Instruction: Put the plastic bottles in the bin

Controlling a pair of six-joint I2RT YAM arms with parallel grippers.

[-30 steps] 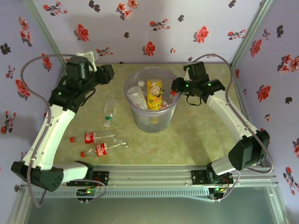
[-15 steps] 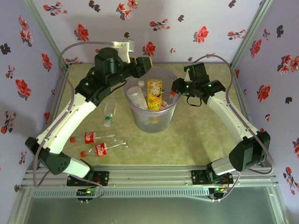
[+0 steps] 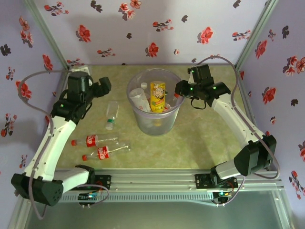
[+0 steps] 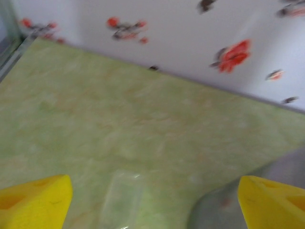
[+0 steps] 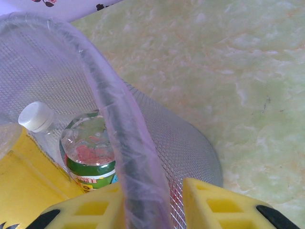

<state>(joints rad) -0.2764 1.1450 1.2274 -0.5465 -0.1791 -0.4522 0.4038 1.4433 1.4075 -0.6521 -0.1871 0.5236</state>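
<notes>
the bin (image 3: 153, 125) is standing in the middle of the table (image 3: 205, 138), toward the far side. several bottles are already sitting inside it. a yellow bottle (image 3: 157, 97) is standing upright among them, and a white-capped bottle (image 3: 139, 98) is leaning just left of it.

the right claw (image 3: 177, 90) is reaching in from the right and sitting at the bin's right rim. in the right wrist view the right claw (image 5: 152, 205) is straddling that rim (image 5: 109, 95). one yellow finger (image 5: 90, 210) is sitting inside the wall and the other outside, and the jaws are part open around the rim. in that view a green-labelled bottle (image 5: 90, 160) is resting against the mesh wall inside the bin. a white cap (image 5: 35, 116) is lying just beside it.

the left claw (image 3: 104, 85) is hanging over the table to the left of the bin, apart from it and holding nothing. in the left wrist view the left claw (image 4: 152, 205) is gaping wide, with its yellow fingertips (image 4: 33, 200) sitting at the two bottom corners. below it a blurred clear shape is lying on the table.

three bottles are lying on the table outside the bin. a clear bottle (image 3: 111, 116) with a green cap is lying near the bin's left side, below the left claw. a far red bottle (image 3: 91, 140) and a near red bottle (image 3: 102, 152) are lying side by side nearer the left arm's base, well apart from the bin.
</notes>
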